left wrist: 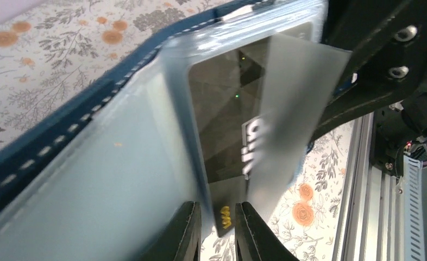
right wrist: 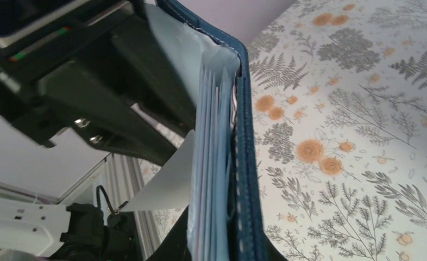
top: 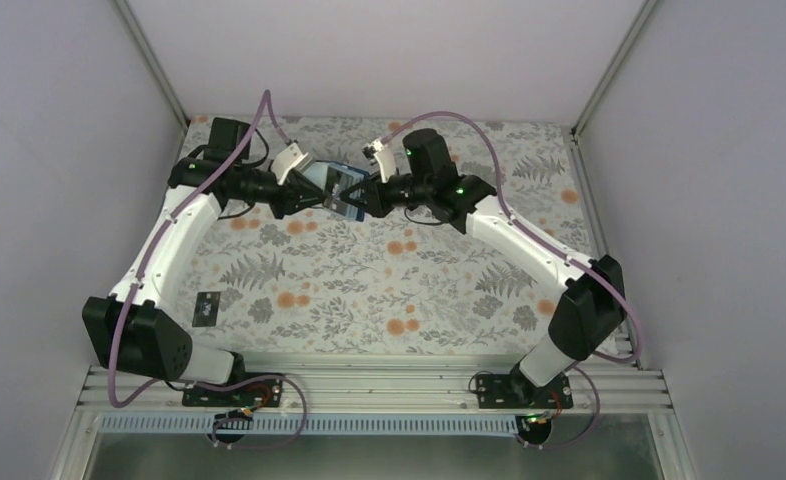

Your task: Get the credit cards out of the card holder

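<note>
floral cloth (top: 419, 280) covers the table. pale walls (top: 49, 150) stand on three sides, and a metal rail (top: 369, 385) runs along the near edge. one black card (top: 206, 307) lies flat on the cloth at the near left, close to the left arm's elbow and well apart from the holder. each gripper's black body blocks part of the other's wrist view.

holder (top: 334, 188) is up off the cloth at the far middle, between the two grippers, its cover spread. the outside is navy with white stitching. pale blue clear pockets (right wrist: 211, 163) fan out inside. a dark card (left wrist: 227, 119) with pale lettering sits in one pocket, and its near end reaches down between the left fingers. a loose clear flap (left wrist: 293, 109) hangs across its right side. cannot tell what the other pockets hold.

left gripper (left wrist: 220, 231): fingers nearly together, around the near end of the dark card but not yet gripping it. right gripper (top: 367, 195): jaws closed down on the holder's lower edge, with pockets and spine rising from between them in its own wrist view.
</note>
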